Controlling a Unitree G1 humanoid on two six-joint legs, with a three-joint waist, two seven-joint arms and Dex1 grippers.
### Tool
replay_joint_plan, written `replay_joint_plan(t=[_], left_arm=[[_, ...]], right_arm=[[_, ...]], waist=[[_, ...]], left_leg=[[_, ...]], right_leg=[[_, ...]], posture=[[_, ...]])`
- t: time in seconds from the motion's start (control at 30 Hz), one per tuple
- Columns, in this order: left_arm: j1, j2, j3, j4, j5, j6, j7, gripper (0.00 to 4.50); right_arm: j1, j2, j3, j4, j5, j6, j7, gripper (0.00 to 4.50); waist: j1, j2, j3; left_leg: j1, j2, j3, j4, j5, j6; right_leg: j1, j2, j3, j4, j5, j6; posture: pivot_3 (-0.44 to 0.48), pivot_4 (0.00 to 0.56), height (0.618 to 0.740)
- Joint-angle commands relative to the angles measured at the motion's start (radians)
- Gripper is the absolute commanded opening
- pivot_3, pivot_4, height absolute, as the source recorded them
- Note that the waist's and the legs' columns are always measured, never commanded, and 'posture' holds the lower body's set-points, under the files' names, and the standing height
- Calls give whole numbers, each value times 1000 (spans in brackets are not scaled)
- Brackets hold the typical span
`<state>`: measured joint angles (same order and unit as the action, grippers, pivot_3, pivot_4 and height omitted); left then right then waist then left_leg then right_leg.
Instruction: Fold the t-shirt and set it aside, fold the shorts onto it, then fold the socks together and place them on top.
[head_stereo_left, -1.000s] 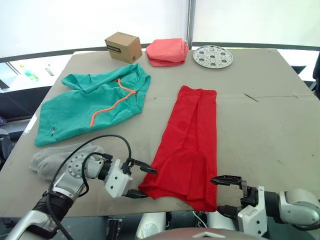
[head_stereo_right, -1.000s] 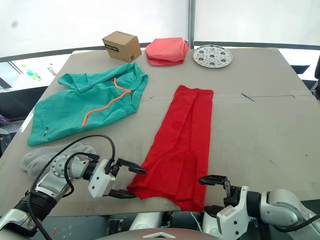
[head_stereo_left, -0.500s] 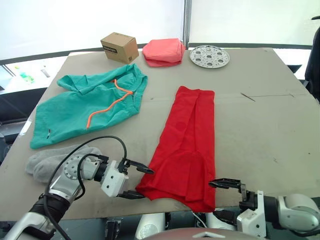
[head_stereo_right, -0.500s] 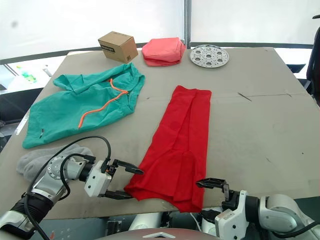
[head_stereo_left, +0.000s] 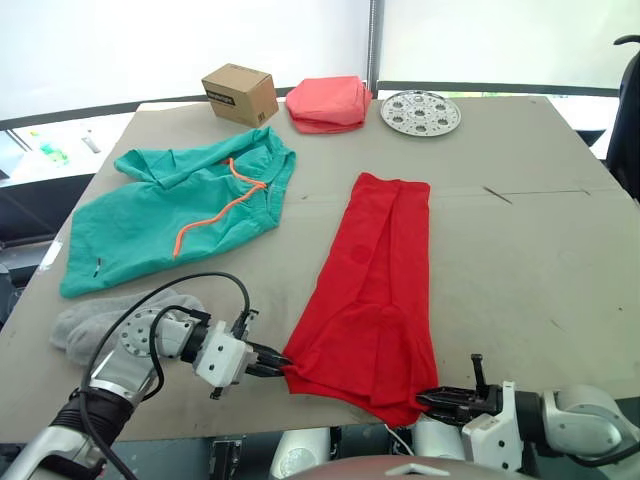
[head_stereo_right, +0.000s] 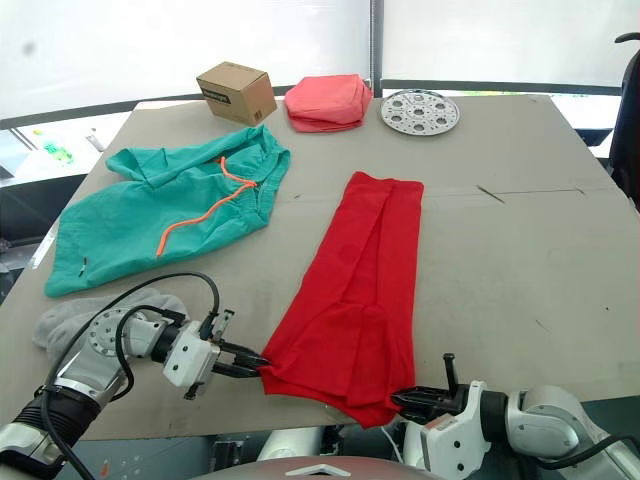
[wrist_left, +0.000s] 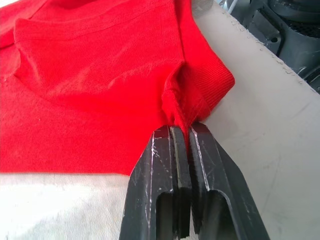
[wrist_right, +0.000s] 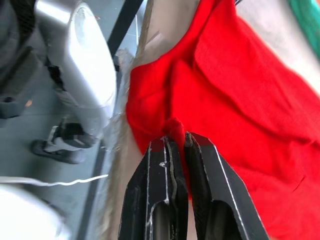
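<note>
The red t-shirt (head_stereo_left: 378, 280) lies folded into a long strip down the middle of the table. My left gripper (head_stereo_left: 277, 366) is shut on its near left corner, the cloth pinched between the fingers (wrist_left: 172, 150). At the near right corner, by the table's front edge, my right gripper (head_stereo_left: 428, 397) is shut on the t-shirt too, red cloth bunched at its fingertips (wrist_right: 167, 150). The teal shorts (head_stereo_left: 180, 215) with an orange cord lie spread at the left. The grey socks (head_stereo_left: 95, 322) lie at the near left, beside my left arm.
At the back of the table (head_stereo_left: 520, 240) stand a cardboard box (head_stereo_left: 240, 93), a folded salmon-pink cloth bundle (head_stereo_left: 330, 103) and a round perforated metal plate (head_stereo_left: 420, 111). The right half of the table is bare.
Both grippers have closed from open onto the t-shirt's near corners. The left hardly moved, closing on the cloth edge; the right moved left and down to its corner.
</note>
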<state>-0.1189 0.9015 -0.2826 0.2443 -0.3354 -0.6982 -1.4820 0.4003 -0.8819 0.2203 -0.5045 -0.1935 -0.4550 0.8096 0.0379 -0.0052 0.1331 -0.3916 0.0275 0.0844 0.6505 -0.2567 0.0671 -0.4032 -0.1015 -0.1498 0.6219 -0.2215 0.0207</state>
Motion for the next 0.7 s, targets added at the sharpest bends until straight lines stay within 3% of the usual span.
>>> replay_joint_plan(t=[0.03,0.17,0.27,0.4,0.6,0.7], left_arm=[[20,25,29,-42,-37,82,-25,0],[41,35,45,-97,-73,183,-38,0],[74,78,64,-209,-164,384,-52,0],[117,206,93,-390,-316,685,-116,0],[171,481,36,-527,-604,917,-132,0],[59,524,52,-499,-775,1103,-132,0]], right_arm=[[20,-25,-41,-75,119,65,32,32],[16,-31,-75,-143,249,207,55,32],[7,-30,-119,-191,397,364,59,32],[38,-72,-160,-263,556,544,99,32],[75,-148,-266,-387,903,821,108,32],[-41,-170,-329,-369,1171,972,9,32]], waist=[[0,0,0],[1,-1,0],[0,-2,1],[1,-2,2],[1,0,5],[1,0,8]], left_leg=[[0,0,0,0,0,0],[0,0,0,0,0,0],[0,0,-1,0,0,0],[-2,0,-2,0,0,-1],[-2,-1,-4,-2,-2,-4],[-2,-1,-4,-1,-2,-4]], right_leg=[[0,0,0,0,0,0],[0,0,0,0,0,0],[0,0,0,0,0,0],[-1,0,0,0,0,0],[-1,0,0,-1,0,0],[-1,0,0,-1,0,0]], posture=[[0,150,736],[0,150,736],[0,150,736],[0,150,736],[0,150,736],[0,150,736]])
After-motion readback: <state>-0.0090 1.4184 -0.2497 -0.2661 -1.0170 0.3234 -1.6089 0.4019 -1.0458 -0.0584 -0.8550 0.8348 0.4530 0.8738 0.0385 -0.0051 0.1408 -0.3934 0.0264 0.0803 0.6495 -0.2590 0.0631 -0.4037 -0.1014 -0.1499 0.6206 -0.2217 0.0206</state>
